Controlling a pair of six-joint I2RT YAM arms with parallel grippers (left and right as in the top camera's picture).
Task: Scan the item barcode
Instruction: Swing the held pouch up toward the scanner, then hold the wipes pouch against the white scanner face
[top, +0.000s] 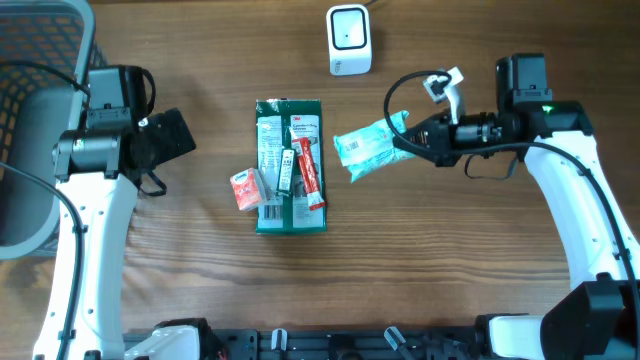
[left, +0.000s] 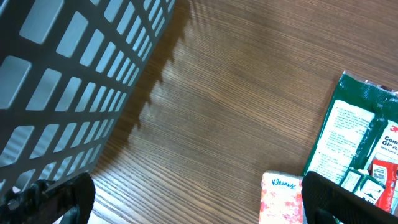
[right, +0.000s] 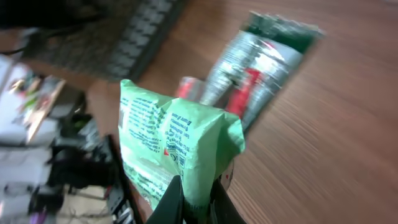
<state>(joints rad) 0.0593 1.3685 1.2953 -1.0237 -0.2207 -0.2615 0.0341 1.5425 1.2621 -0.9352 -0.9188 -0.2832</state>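
One green packet (top: 368, 148) is pinched aloft by the right jaws (the left jaws are spread, empty), but it is judged not yet presented to the scanner (top: 349, 40).

From the 3M pack (top: 290, 165): Kleenex packet (top: 246, 188) touching at eight o'clock, pouch (top: 370, 148) near at three, scanner (top: 350, 40) at one, basket (top: 35, 50) well apart at nine
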